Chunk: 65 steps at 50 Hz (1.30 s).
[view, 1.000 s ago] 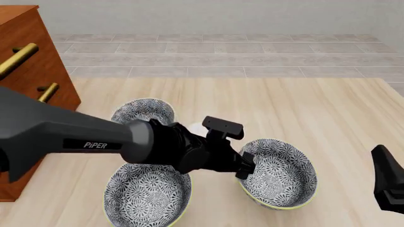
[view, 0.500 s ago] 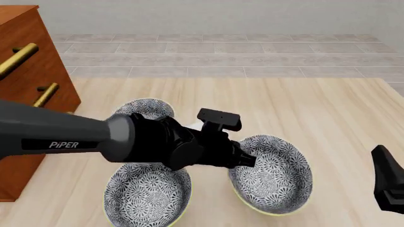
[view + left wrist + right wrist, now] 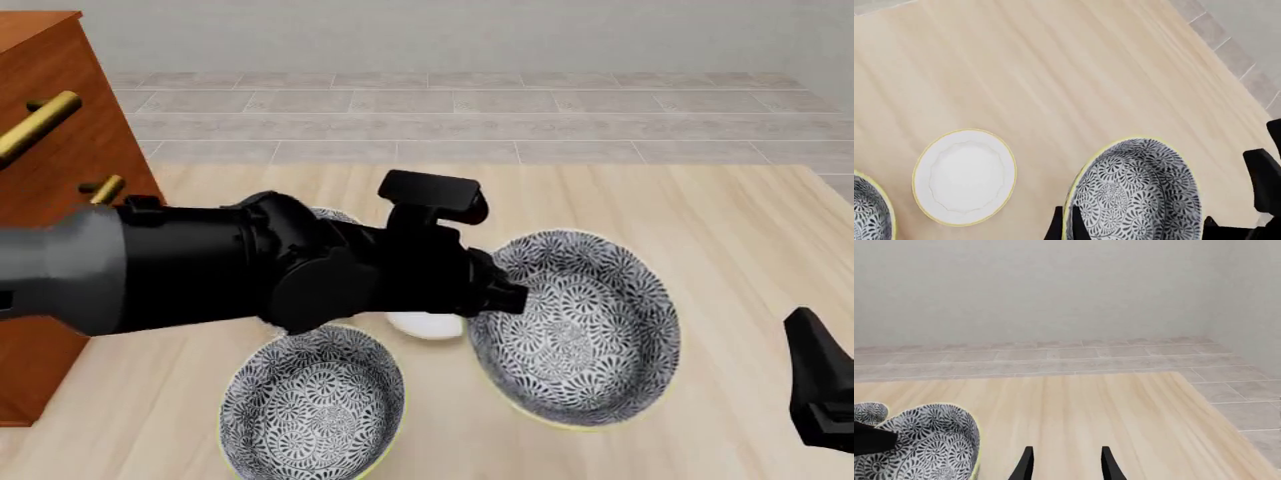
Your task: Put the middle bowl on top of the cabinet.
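Wooden table [image 3: 694, 215] fills most of the front view, with bare surface across its far side and right half; tiled floor beyond. Cabinet [image 3: 60, 120] at far left is cut off by the frame edge, only two brass handles and part of its top showing. Left arm [image 3: 200, 275] crosses the middle and hides most of the far bowl [image 3: 334, 216] and much of the white dish [image 3: 424, 326], which shows whole in the left wrist view. Left gripper [image 3: 505, 296] is clamped on the far-left rim of the middle bowl [image 3: 577, 330], one finger [image 3: 1056, 229] outside the rim, one inside; the bowl hangs tilted toward the camera above the table, right of the dish. Near bowl [image 3: 312, 408] sits at the bottom edge, partly cut off. Right gripper [image 3: 1065, 466] has fingers spread, nothing between them, at the table's right side. No readable writing.
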Available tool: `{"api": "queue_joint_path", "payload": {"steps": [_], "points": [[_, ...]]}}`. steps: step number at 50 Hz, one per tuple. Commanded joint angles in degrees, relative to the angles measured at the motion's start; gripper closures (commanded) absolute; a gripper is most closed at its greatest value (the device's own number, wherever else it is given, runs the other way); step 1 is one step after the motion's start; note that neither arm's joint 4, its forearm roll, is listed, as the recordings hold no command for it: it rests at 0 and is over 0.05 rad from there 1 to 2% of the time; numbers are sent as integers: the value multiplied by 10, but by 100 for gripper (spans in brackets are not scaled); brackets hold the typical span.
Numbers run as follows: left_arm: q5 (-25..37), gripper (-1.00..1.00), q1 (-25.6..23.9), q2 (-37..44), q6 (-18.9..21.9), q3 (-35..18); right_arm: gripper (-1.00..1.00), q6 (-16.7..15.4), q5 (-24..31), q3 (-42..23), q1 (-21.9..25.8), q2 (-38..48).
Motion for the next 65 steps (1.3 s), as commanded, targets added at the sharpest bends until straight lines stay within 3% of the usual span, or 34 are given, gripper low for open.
{"api": "queue_joint_path", "payload": {"steps": [1, 31, 46, 63, 65], "points": [[25, 100, 2, -70, 4, 3, -100, -3, -1, 0, 0, 1], [59, 100, 20, -136, 22, 2, -100, -9, -1, 0, -1, 1], [92, 100, 69, -165, 40, -2, -100, -9, -1, 0, -1, 1], [172, 100, 124, -222, 70, -48, -100, -11, -4, 0, -1, 4], [179, 100, 150, -238, 83, -54, -100, -11, -4, 0, -1, 4]]}}
